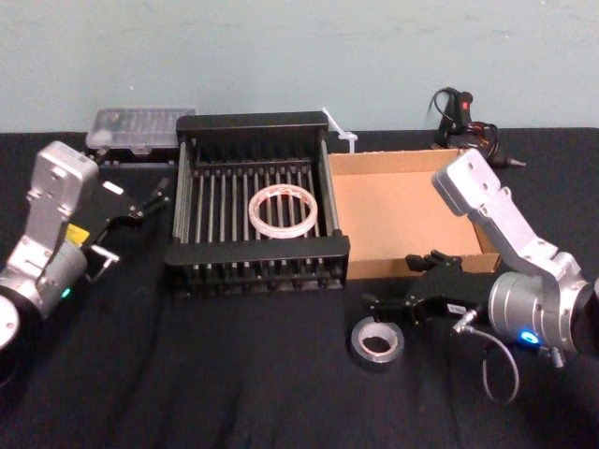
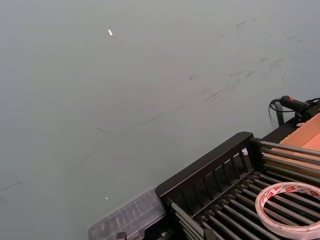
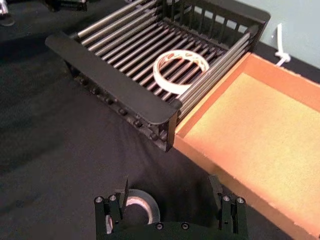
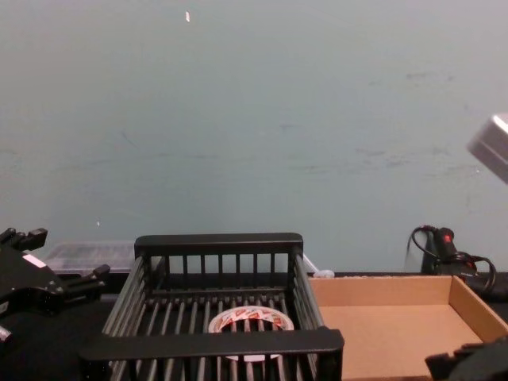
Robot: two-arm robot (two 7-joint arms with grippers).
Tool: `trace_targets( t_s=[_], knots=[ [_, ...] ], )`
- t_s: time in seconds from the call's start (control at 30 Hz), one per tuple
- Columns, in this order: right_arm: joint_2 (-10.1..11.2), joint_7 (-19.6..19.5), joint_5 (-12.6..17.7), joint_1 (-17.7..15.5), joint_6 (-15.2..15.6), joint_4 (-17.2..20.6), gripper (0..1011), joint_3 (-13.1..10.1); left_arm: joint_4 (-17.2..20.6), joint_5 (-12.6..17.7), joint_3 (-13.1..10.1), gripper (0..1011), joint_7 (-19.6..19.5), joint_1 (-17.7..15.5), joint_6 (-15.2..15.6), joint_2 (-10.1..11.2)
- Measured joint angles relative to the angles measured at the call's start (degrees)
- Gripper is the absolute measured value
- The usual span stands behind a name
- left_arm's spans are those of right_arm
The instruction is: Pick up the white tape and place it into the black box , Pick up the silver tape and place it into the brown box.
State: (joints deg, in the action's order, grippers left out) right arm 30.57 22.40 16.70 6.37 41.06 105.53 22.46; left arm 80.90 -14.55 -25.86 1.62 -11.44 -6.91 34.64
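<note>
Head view: white tape (image 1: 284,210) is sitting flat in the black box (image 1: 255,255)
Silver tape (image 1: 376,342): lying on the cloth near the brown box (image 1: 397,210)
Right gripper (image 1: 398,304): hovering just above it, jaws spread
Left gripper (image 1: 140,204): idling by the crate, looks spread too
Risk: probably fingers straddling off-centre, nudging the roll away

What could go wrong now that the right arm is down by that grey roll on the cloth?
The right gripper hangs with jaws open beside the silver tape, not squarely over it, so closing could nudge the roll away rather than catch it. The brown box has a low front wall close behind; a low carry might clip it. The black box stands right against the tray, so a drop near that edge could land beside the white tape.
</note>
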Motion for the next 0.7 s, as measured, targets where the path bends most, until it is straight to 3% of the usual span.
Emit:
trace_targets(
  t_s=[0.7],
  knots=[
    [-0.2,0.1,-0.8,-1.3,0.5,-1.3,1002,1.0,0.0,0.0,0.0,1001,0.0,0.0,0.0,0.0]
  ],
)
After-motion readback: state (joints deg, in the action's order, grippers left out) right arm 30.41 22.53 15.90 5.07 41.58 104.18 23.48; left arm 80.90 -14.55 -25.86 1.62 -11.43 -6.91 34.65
